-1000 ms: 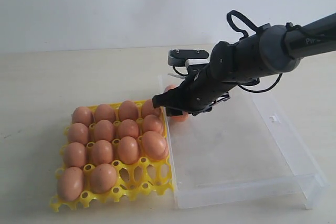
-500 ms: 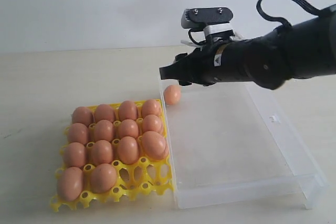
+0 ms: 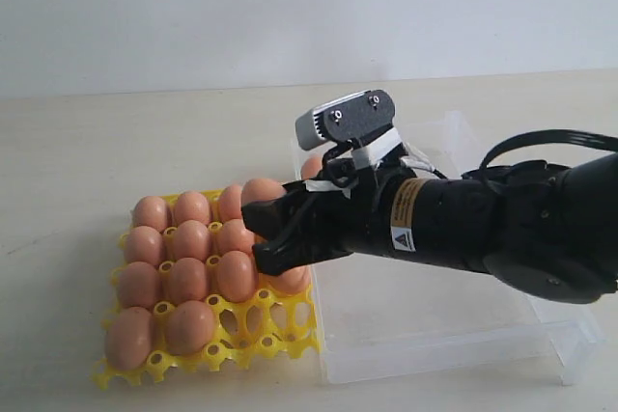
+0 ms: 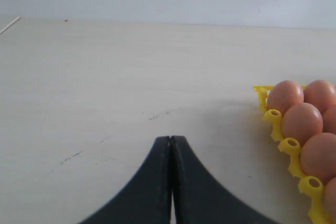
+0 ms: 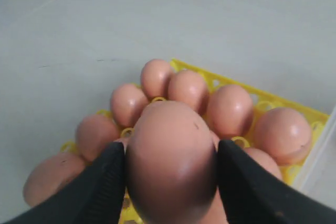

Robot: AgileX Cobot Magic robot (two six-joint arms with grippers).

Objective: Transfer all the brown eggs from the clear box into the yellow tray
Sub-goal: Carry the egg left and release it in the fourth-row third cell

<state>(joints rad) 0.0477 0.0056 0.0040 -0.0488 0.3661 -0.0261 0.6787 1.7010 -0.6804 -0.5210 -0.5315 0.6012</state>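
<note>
My right gripper [image 3: 267, 231] is shut on a brown egg [image 3: 263, 190] and hangs over the right side of the yellow tray [image 3: 282, 323]. In the right wrist view the held egg [image 5: 170, 153] fills the space between both black fingers [image 5: 100, 182], with several trayed eggs [image 5: 157, 77] below. Several brown eggs [image 3: 188, 238] fill most cups of the tray. One more egg [image 3: 310, 165] shows in the far left corner of the clear box [image 3: 435, 330], partly hidden by the arm. My left gripper [image 4: 171, 140] is shut and empty above bare table, beside the tray's edge [image 4: 270, 116].
The clear box lies right against the tray's right side, its near rim raised. Open cups [image 3: 232, 320] show at the tray's front right. The right arm's dark body [image 3: 483, 229] spans the box. Pale table surface [image 3: 68, 161] surrounds both.
The right gripper has risen out of the box's far left corner and swung left and nearer, over the tray, carrying the egg. One egg stays in the box.
</note>
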